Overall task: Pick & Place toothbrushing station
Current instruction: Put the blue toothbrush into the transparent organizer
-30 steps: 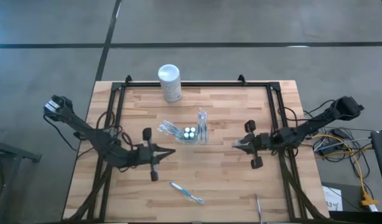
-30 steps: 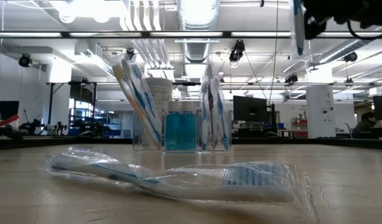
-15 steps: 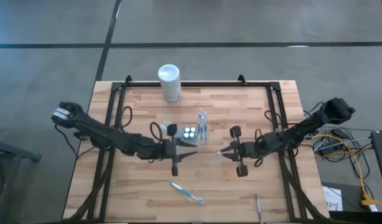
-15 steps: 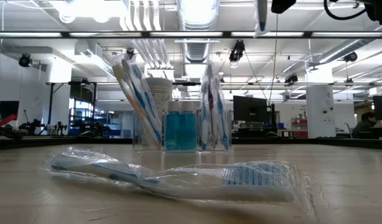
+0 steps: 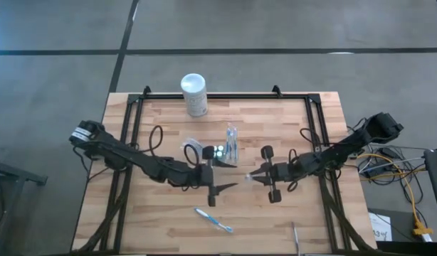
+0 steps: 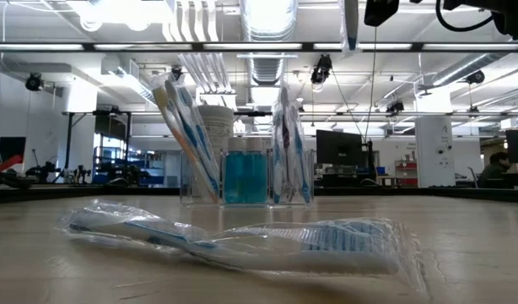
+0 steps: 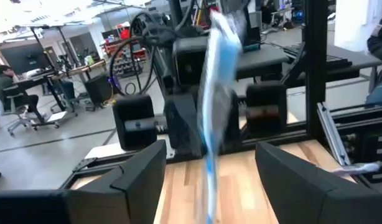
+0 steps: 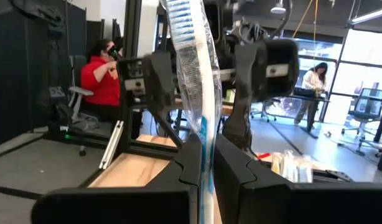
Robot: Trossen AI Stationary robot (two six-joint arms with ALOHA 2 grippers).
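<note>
The toothbrushing station (image 5: 218, 151), a clear holder with brushes standing in it, rests by its base on the table's middle (image 6: 242, 173). My right gripper (image 5: 248, 176) hovers just to its near right, shut on a plastic-wrapped toothbrush (image 8: 194, 62), which also shows in the low view (image 6: 352, 25). My left gripper (image 5: 229, 186) faces it from the left, open (image 7: 209, 152). The held toothbrush (image 7: 217, 93) stands just beyond its fingertips, untouched. Another wrapped toothbrush (image 5: 213, 220) lies flat near the front edge (image 6: 242, 241). My right gripper pinches the middle of the wrapped toothbrush between its two fingers. The fingers come level from the table's right side and lie across the handle. The toothbrush stands upright, bristle head (image 8: 181, 28) up, lifted clear of the table.
A white canister stands at the table's far edge. A thin stick-like item (image 5: 295, 235) lies at the near right corner. Black frame rails (image 5: 133, 128) run along the table's sides. Bare wood lies to the left and right of the station.
My left gripper has travelled toward the table's right, close up to the right gripper, and has opened. My right gripper has moved a little toward the left and near edge with the toothbrush, which stays upright.
</note>
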